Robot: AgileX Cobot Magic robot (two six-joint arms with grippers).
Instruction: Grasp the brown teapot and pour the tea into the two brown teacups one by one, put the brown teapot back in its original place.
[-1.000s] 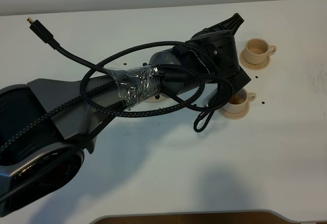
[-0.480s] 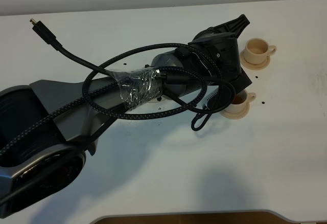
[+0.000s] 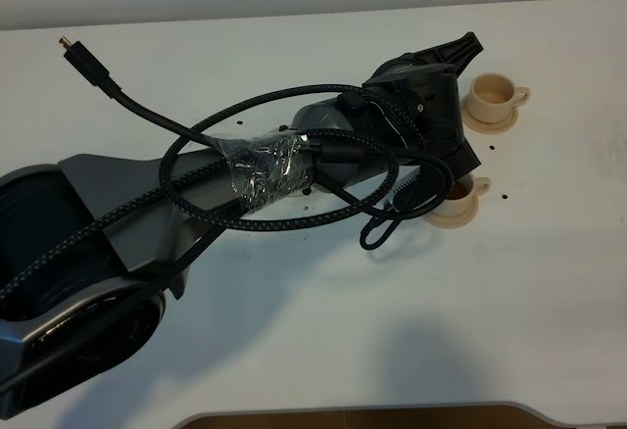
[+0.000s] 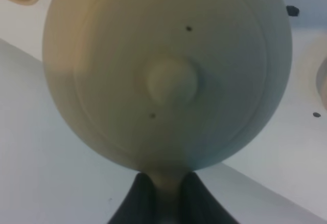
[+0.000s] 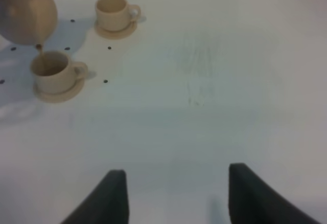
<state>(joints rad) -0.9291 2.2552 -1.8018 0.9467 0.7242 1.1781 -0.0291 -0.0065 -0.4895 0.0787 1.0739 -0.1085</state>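
Observation:
The brown teapot [image 4: 168, 75] fills the left wrist view from above, and my left gripper [image 4: 164, 196] is shut on its handle. In the right wrist view the teapot [image 5: 25, 12] hangs tilted, its spout dripping tea into the near brown teacup [image 5: 51, 70]. The other teacup [image 5: 115, 12] stands on its saucer beyond it. From above, my left arm [image 3: 411, 116] hides the teapot and reaches over the near cup [image 3: 458, 194]; the far cup [image 3: 493, 94] stands apart. A sliver of the tan saucer [image 3: 294, 192] shows under the arm. My right gripper [image 5: 176, 198] is open over bare table.
Thick black cables [image 3: 245, 155] loop around the left arm and hang close to the near cup. Small dark specks [image 5: 106, 81] dot the white table [image 3: 392, 302] around the cups. The table's front edge runs along the bottom of the high view.
The left arm's wrist has shifted slightly to the right, toward the far cup, with the teapot still in its grip. The cups have not moved.

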